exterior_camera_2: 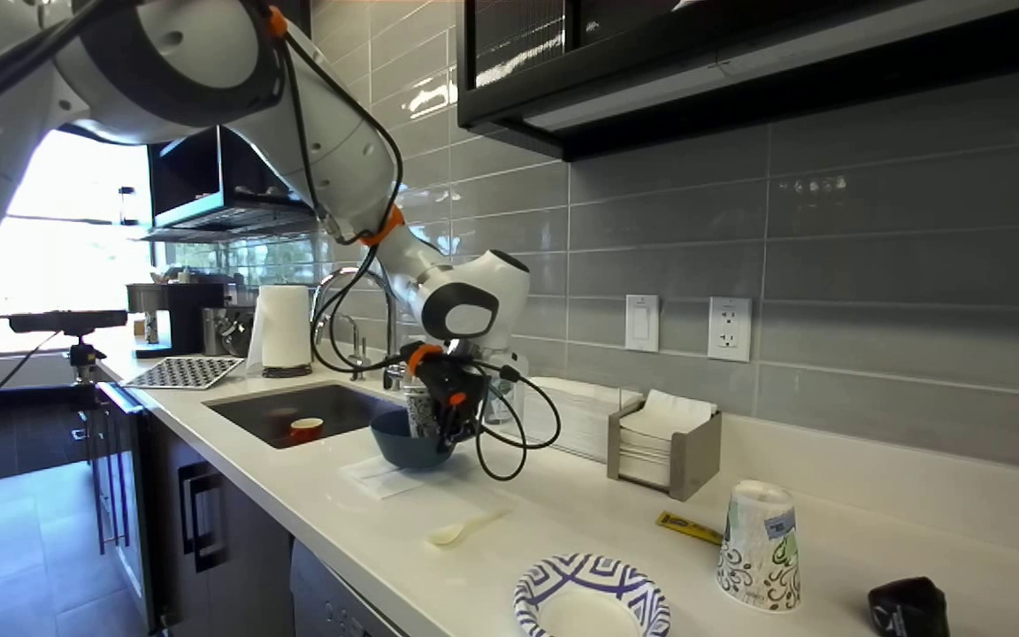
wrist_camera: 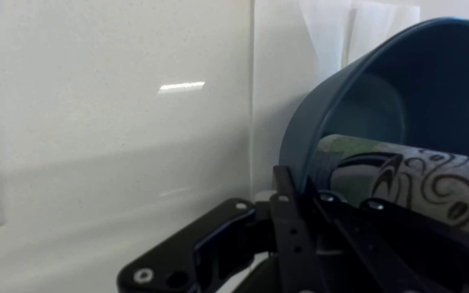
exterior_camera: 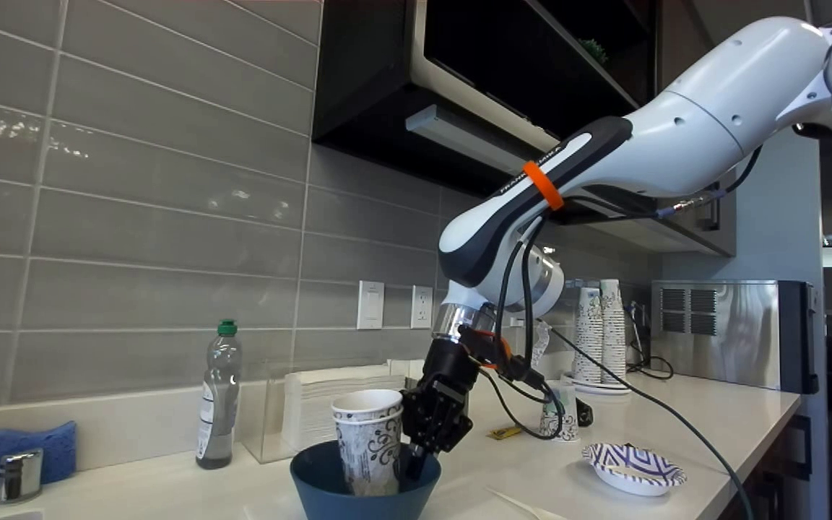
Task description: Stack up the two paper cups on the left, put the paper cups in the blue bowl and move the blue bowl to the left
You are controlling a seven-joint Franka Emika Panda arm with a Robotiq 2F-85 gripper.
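The blue bowl (exterior_camera: 365,507) stands on the counter and shows in both exterior views, here also near the sink (exterior_camera_2: 403,453). The two paper cups (exterior_camera: 370,448) are stacked one in the other and stand slightly tilted inside the bowl; they also show in an exterior view (exterior_camera_2: 422,414) and, partly, in the wrist view (wrist_camera: 434,175). My gripper (wrist_camera: 296,179) has one finger outside and one inside the bowl's wall (wrist_camera: 305,118), closed on its rim beside the cups. The gripper also shows at the bowl's edge in both exterior views (exterior_camera: 416,466) (exterior_camera_2: 449,440).
A napkin holder (exterior_camera_2: 686,456) and a soap bottle (exterior_camera: 219,404) stand along the wall. The sink (exterior_camera_2: 244,409) lies beyond the bowl. A spoon (exterior_camera_2: 465,528), a patterned dish (exterior_camera: 633,473), a yellow packet (exterior_camera_2: 689,527) and an upside-down cup (exterior_camera_2: 759,548) are on the counter.
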